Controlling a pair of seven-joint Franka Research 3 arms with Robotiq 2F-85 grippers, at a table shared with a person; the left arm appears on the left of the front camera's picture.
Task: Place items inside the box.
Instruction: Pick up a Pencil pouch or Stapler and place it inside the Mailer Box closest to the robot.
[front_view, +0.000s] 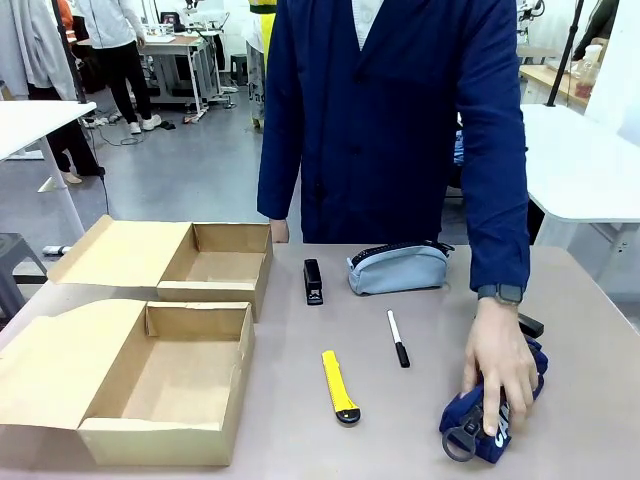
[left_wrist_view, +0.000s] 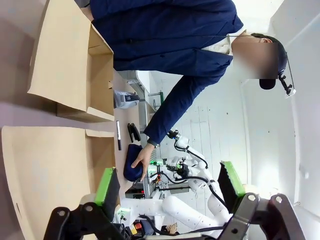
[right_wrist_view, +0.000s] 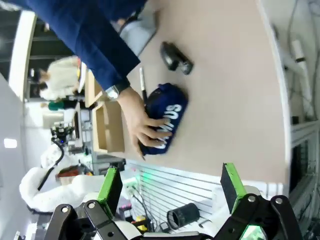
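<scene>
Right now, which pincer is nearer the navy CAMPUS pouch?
Right. The right pincer faces the navy CAMPUS pouch fairly close ahead, under the person's hand. From the left pincer it looks much smaller and farther off.

Lighting: bright, even, diffuse indoor light from overhead; front view well exposed.
Shadows: soft and short, beside the yellow utility knife (front_view: 339, 386) and inside the cardboard boxes (front_view: 170, 380).
Glare: white wall (left_wrist_view: 295, 125) washed out in the left wrist view.
Focus: front view sharp; both wrist views softer, with blurred backgrounds.
Distortion: wide-angle bending toward the wrist-view edges.
</scene>
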